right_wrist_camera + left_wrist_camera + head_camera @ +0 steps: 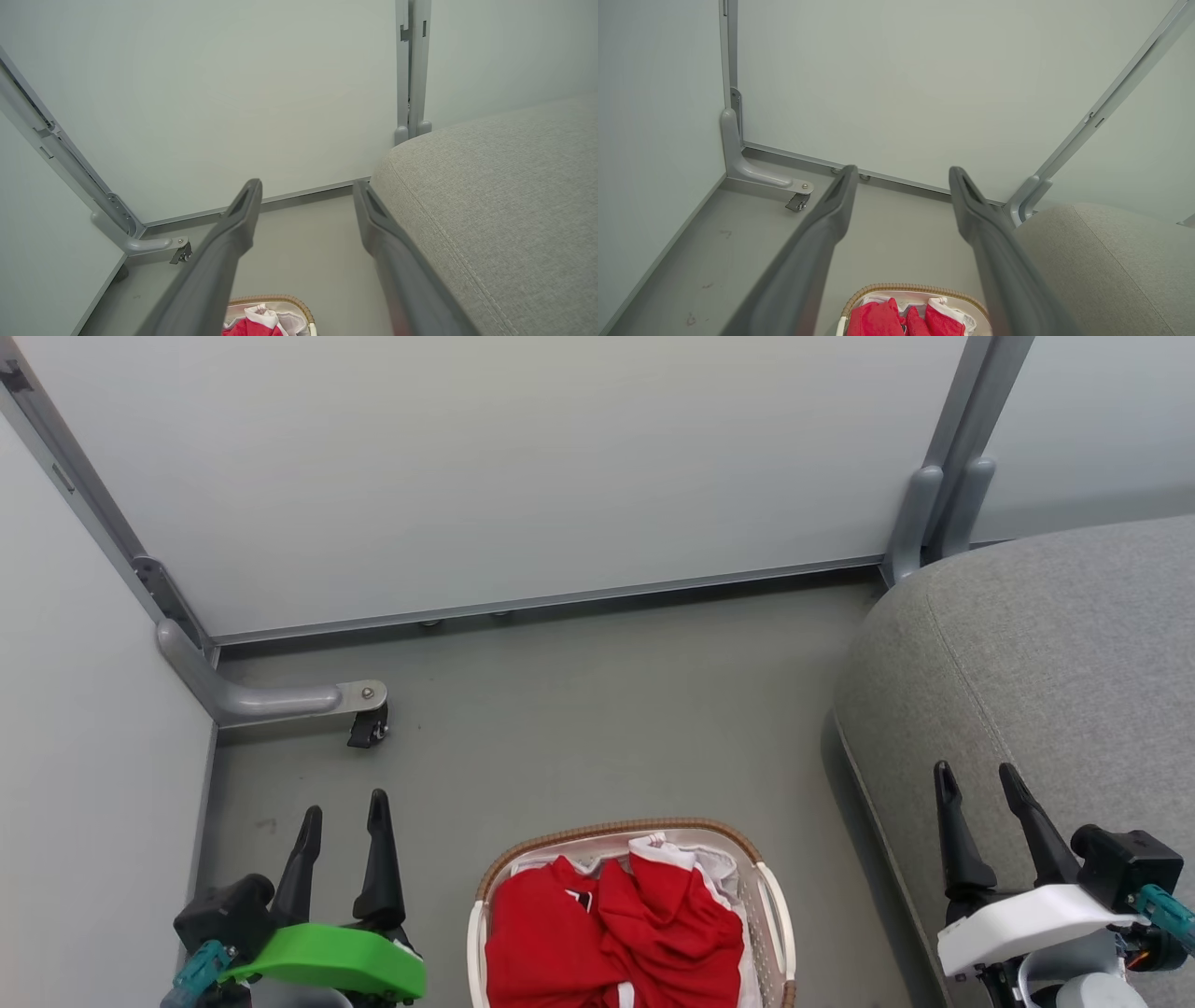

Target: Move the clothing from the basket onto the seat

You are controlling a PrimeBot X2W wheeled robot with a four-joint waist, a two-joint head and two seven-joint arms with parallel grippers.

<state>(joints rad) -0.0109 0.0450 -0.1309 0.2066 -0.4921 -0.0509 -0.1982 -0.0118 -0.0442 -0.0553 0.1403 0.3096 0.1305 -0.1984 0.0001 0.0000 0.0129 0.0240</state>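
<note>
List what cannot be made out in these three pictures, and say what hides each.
1. Basket: its near part is cut off by the head view's bottom edge.
2. Red clothing: bunched, so the number of garments and anything beneath is hidden.
3. Seat: runs past the head view's right edge; its full extent is unseen.

basket (pixel 635 826): holds red clothing (pixel 607 933) | seat (pixel 1055 653): right of basket, apart
</note>
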